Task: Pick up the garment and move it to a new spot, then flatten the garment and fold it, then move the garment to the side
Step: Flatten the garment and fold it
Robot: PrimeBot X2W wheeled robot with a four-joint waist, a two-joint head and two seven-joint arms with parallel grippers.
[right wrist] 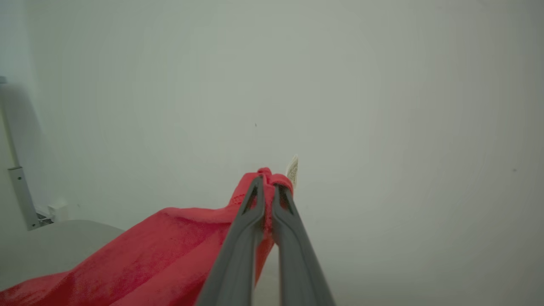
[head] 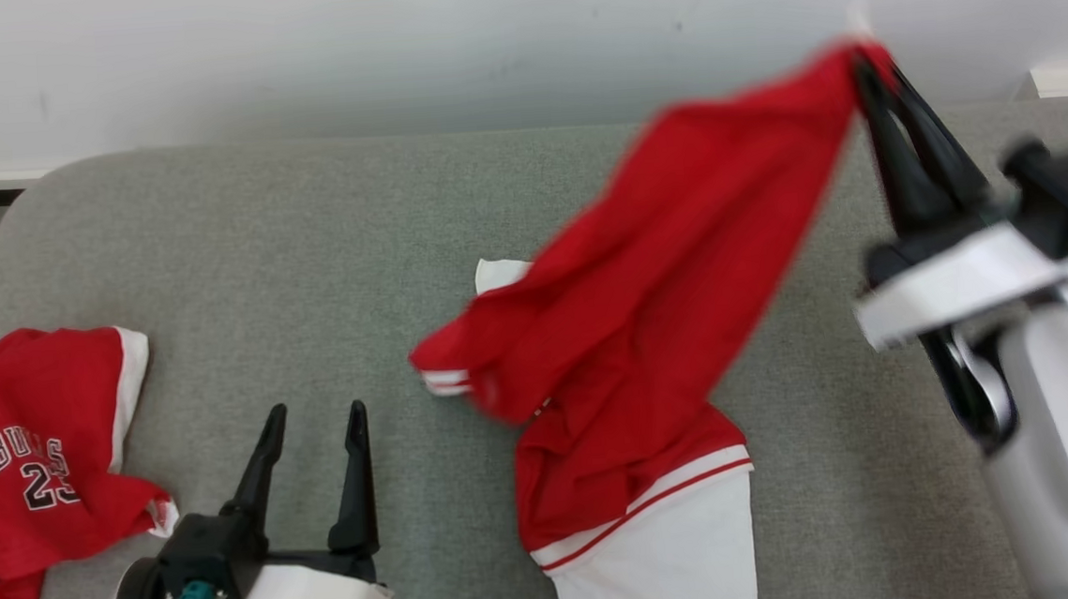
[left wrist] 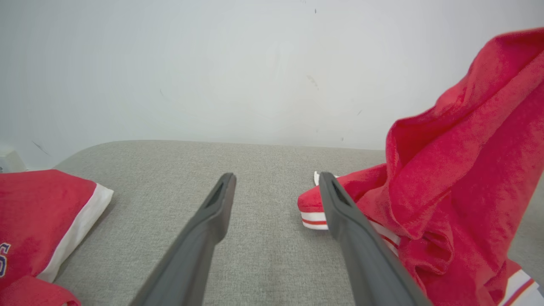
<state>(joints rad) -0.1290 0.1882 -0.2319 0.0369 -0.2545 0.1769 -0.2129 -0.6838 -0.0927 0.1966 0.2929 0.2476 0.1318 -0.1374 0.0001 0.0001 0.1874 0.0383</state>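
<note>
My right end effector point(head: 873, 69) is pinched tight on 1 bunched edge of the red garment point(head: 672, 252), held high with its other end draped on the grey cushion point(head: 304, 240). My left end effector point(head: 314, 411) is spread wide with nothing in it. The fabric looks light and floppy, so I reckon hems and corners grip best.

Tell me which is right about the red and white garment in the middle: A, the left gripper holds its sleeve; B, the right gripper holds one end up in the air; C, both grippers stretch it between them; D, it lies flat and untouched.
B: the right gripper is shut on a bunched red edge of the garment, raised above the grey cushion, while the left gripper stands open and empty.
</note>
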